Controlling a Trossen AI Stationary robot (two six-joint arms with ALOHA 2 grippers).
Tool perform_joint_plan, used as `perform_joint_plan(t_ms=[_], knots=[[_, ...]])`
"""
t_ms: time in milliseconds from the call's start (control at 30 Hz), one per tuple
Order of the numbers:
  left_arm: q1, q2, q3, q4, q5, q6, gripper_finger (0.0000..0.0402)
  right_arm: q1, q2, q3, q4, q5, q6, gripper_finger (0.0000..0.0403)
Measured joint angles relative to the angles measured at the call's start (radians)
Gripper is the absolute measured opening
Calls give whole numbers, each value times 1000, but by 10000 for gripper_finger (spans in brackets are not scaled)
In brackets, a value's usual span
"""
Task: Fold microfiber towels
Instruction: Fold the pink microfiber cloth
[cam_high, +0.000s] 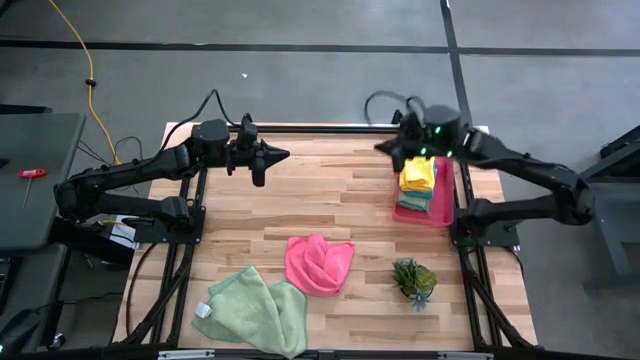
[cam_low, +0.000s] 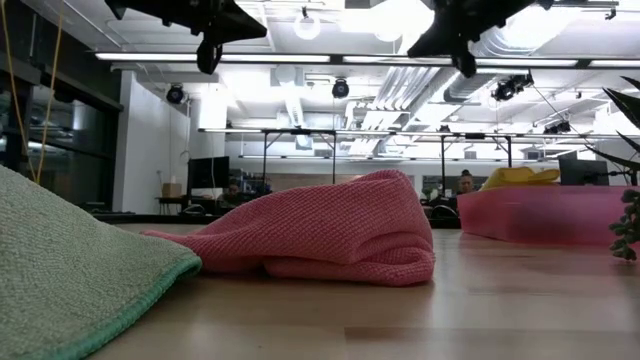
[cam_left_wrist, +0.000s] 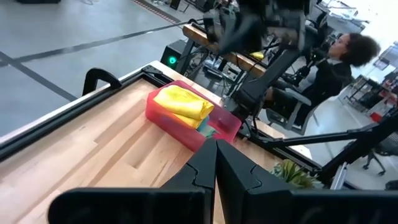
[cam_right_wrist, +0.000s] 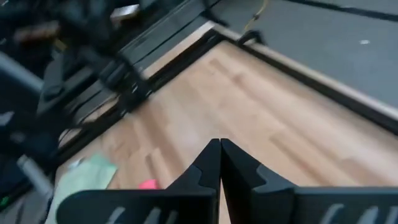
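Note:
A hot pink towel (cam_high: 318, 264) lies crumpled on the table's middle near part; it also shows in the low view (cam_low: 330, 235). A pale green towel lies crumpled at the near left. A folded yellow towel (cam_high: 418, 173) lies on a teal one (cam_high: 414, 199) in the pink tray (cam_high: 440, 212) at the far right. My left gripper (cam_high: 283, 155) is shut and empty, high above the table's far left part. My right gripper (cam_high: 380, 147) is shut and empty, high near the tray's far end.
A small spiky green plant (cam_high: 414, 280) stands at the near right, beside the pink towel. The tray also shows in the left wrist view (cam_left_wrist: 186, 121). A person (cam_left_wrist: 339, 59) sits beyond the table's right side. Bare wood lies across the table's far middle.

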Motion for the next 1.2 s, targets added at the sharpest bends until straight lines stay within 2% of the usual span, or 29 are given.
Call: perform_joint_plan(t_ms=[100,200,433,600,700,900,1033,1200], knots=[[0,0,0,-5,0,40,0,99,0,-64,73,36,19,7],[0,0,0,-7,0,79,0,174,0,-101,106,102,-8,31],[0,0,0,-6,0,140,0,273,0,-104,125,249,-154,139],[0,0,0,-6,-1,151,0,280,0,-104,125,251,-155,210],[0,0,0,-8,-23,194,1,285,0,-104,125,187,-155,236],[-15,0,0,-96,-58,212,22,410,63,-102,43,170,-156,248],[-46,0,0,-181,-64,229,40,513,165,-102,-5,173,-197,248],[-102,0,0,-247,-130,264,58,603,320,-102,15,174,-277,248]])
